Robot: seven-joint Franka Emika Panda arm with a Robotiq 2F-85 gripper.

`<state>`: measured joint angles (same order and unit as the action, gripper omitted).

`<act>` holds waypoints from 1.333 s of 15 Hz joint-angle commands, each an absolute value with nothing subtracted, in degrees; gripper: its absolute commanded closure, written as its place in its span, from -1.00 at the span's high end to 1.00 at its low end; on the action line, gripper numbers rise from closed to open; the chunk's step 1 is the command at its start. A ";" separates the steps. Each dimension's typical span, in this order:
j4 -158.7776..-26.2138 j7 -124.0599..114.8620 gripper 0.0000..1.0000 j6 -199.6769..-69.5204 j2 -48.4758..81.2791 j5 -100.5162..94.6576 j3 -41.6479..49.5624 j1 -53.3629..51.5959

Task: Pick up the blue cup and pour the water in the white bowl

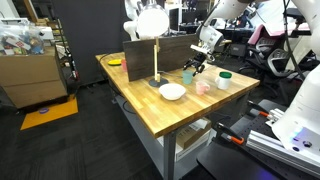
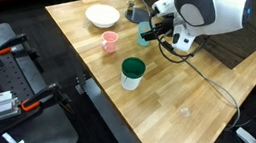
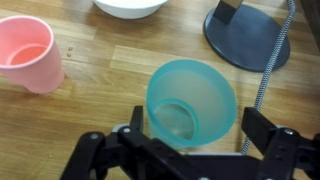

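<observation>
The blue cup (image 3: 190, 100) stands upright on the wooden table, also seen in both exterior views (image 1: 188, 75) (image 2: 143, 38). My gripper (image 3: 192, 135) is open, with one finger on each side of the cup just outside its rim; it also shows in both exterior views (image 1: 200, 65) (image 2: 154, 32). The inside of the cup looks clear and I cannot make out water. The white bowl (image 3: 130, 7) sits just beyond the cup, at the top edge of the wrist view, and shows in both exterior views (image 1: 172, 92) (image 2: 101, 16).
A pink cup (image 3: 28, 55) (image 2: 110, 42) stands close beside the blue cup. A white cup with a green top (image 2: 132, 74) (image 1: 224, 79) stands nearer the table edge. A lamp's dark round base (image 3: 245, 35) with a braided cord is close behind the cup.
</observation>
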<state>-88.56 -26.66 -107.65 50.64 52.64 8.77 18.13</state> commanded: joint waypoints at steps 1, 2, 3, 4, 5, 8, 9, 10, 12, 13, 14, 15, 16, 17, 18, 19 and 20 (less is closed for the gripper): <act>-84.90 -28.36 1.00 -104.97 53.37 53.27 8.48 18.60; -84.40 -28.67 1.00 -104.87 53.94 53.27 8.42 18.60; -83.97 -28.86 0.99 -104.86 54.40 53.26 8.37 18.61; -83.46 -29.06 0.76 -104.72 54.82 53.29 8.30 18.68; -83.08 -29.20 0.49 -104.54 55.18 53.37 8.21 18.77; -82.22 -29.90 0.09 -104.65 55.65 53.54 8.22 18.86; -82.07 -30.12 -0.03 -104.56 55.61 53.52 8.27 18.93; -82.06 -30.29 -0.05 -104.60 55.47 53.48 8.36 19.00; -82.21 -30.44 -0.05 -104.74 55.17 53.45 8.51 19.12; -82.25 -30.48 -0.05 -104.73 55.08 53.40 8.61 19.20; -82.38 -30.48 -0.05 -104.74 54.96 53.36 8.71 19.27; -82.56 -30.40 -0.05 -104.77 54.79 53.31 8.79 19.33; -83.01 -30.14 -0.05 -104.85 54.39 53.03 8.93 19.22; -83.52 -29.81 -0.05 -105.16 53.90 52.54 9.19 18.89; -84.18 -29.48 -0.05 -105.31 53.21 52.01 9.40 18.50; -84.90 -29.18 -0.05 -105.17 52.37 51.70 9.34 18.23; -85.37 -29.06 -0.05 -105.17 51.71 51.20 9.47 17.77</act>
